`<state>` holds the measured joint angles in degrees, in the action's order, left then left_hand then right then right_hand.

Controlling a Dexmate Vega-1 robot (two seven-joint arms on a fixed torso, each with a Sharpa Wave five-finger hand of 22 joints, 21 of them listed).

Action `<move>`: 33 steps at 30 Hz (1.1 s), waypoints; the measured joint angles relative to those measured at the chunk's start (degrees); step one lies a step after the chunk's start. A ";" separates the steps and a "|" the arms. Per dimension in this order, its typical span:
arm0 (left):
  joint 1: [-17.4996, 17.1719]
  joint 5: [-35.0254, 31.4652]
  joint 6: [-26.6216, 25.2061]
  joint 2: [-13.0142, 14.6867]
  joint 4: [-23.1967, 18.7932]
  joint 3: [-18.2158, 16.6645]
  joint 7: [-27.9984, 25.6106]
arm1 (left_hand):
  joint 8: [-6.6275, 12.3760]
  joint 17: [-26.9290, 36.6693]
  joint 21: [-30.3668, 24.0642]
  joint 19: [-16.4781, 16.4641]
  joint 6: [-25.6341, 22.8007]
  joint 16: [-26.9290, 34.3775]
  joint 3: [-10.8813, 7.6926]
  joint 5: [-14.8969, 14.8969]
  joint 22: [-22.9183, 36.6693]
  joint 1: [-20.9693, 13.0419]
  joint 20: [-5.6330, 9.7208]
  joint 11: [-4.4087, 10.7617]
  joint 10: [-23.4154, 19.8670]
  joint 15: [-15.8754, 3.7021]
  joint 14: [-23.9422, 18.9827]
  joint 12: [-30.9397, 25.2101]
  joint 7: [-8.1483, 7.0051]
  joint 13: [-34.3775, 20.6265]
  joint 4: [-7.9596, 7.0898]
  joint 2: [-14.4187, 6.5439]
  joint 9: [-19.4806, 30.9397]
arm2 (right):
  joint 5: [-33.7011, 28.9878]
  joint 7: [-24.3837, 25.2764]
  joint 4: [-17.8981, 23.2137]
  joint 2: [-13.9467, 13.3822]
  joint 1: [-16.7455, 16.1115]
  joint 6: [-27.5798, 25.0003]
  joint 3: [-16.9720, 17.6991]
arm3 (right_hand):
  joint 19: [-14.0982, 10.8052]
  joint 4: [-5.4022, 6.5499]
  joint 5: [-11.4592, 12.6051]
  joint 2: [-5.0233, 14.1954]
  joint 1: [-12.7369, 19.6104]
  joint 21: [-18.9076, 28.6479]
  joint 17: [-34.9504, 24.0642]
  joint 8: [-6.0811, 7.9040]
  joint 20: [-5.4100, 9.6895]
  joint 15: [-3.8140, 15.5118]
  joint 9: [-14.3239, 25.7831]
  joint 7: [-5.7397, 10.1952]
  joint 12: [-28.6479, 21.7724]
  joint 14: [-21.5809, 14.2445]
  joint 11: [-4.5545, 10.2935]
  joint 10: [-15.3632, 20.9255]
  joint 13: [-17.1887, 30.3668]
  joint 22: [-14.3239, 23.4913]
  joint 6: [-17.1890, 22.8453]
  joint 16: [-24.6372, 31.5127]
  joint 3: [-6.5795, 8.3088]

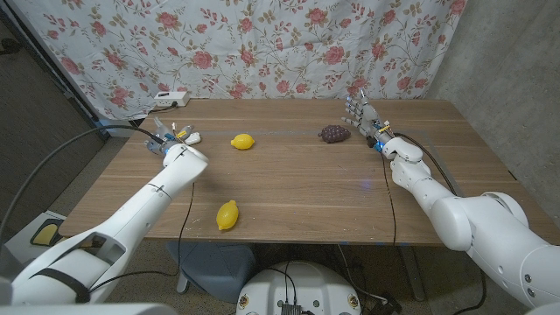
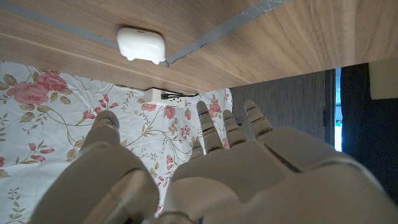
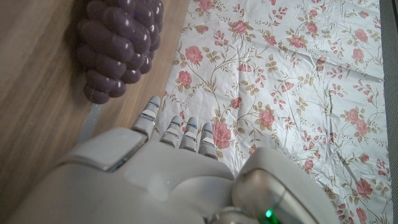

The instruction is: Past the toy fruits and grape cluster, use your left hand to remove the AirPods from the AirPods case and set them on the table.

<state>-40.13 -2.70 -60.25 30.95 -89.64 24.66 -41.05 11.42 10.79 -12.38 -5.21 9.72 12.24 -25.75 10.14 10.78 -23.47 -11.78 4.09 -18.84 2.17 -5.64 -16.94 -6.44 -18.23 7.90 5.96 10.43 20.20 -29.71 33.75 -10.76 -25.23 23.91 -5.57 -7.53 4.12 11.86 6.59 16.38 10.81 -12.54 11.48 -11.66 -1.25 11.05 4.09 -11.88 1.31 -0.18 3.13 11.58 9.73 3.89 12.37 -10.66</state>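
Left hand (image 1: 164, 140) hovers empty, fingers spread, just short of the closed case (image 2: 141, 45), lining up. Right hand (image 1: 363, 115) waits open beside the grapes (image 1: 334, 133), clear of the work.

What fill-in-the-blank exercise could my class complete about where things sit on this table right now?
1. The AirPods case on the table is ____ in colour.
2. The number of toy lemons, one far and one near, is ____.
3. The right hand stands beside the purple ____ cluster.
4. The left hand, near the case, holds ____.

Missing words: white; two; grape; nothing
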 measured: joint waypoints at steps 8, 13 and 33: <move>1.13 0.84 0.26 -0.29 2.17 0.52 -0.35 | 0.00 0.00 0.00 0.00 0.00 0.00 0.00 0.00 0.00 0.00 0.00 0.00 0.00 0.00 0.00 0.00 0.00 0.00 0.00 0.00 0.00 | -0.19 0.04 -0.23 0.11 0.17 0.01 0.05 | 0.21 -0.17 0.00 0.25 0.25 0.00 0.00 0.00 0.21 0.00 0.00 0.00 0.00 0.00 0.00 0.00 0.00 0.00 0.00 0.00 0.17; 2.03 1.07 0.26 -0.37 3.46 1.41 -0.38 | 0.00 0.00 0.00 0.00 0.22 0.00 0.00 0.00 0.00 0.00 0.00 0.00 0.00 -0.01 0.01 -0.01 0.21 0.01 0.00 0.00 0.00 | -0.40 0.56 0.63 0.09 -0.07 -0.36 0.04 | 0.21 -0.17 0.01 0.31 0.30 0.00 0.00 0.00 0.21 0.00 0.00 0.00 0.00 0.00 0.00 0.00 0.00 0.00 0.00 0.00 0.17; 5.51 1.48 -0.23 -0.99 8.52 4.94 0.16 | 0.00 0.00 0.00 -0.43 0.10 0.00 -0.17 0.00 0.00 -1.74 0.01 0.42 -0.41 -0.01 0.01 -0.01 0.51 -0.27 0.65 -1.29 0.00 | -0.88 1.07 -1.53 0.15 1.37 -0.24 -0.14 | 0.21 -0.41 0.04 0.00 0.61 0.00 0.00 -0.50 0.20 0.00 0.00 0.84 0.00 0.00 0.00 0.00 0.00 0.00 -1.26 0.00 0.41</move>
<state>-34.62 -1.22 -60.47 29.97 -81.12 29.60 -40.89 11.42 10.78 -12.38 -5.64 9.83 12.24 -25.92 10.14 10.77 -25.20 -11.77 4.51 -19.25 2.16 -5.63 -16.96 -5.93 -18.50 8.54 4.66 10.43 19.32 -28.64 32.22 -10.60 -23.86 23.68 -5.71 -7.32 3.71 11.90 6.58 16.99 10.81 -12.54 10.98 -11.45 -1.25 11.05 4.92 -11.88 1.31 -0.18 3.13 11.58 9.73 2.62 12.37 -10.25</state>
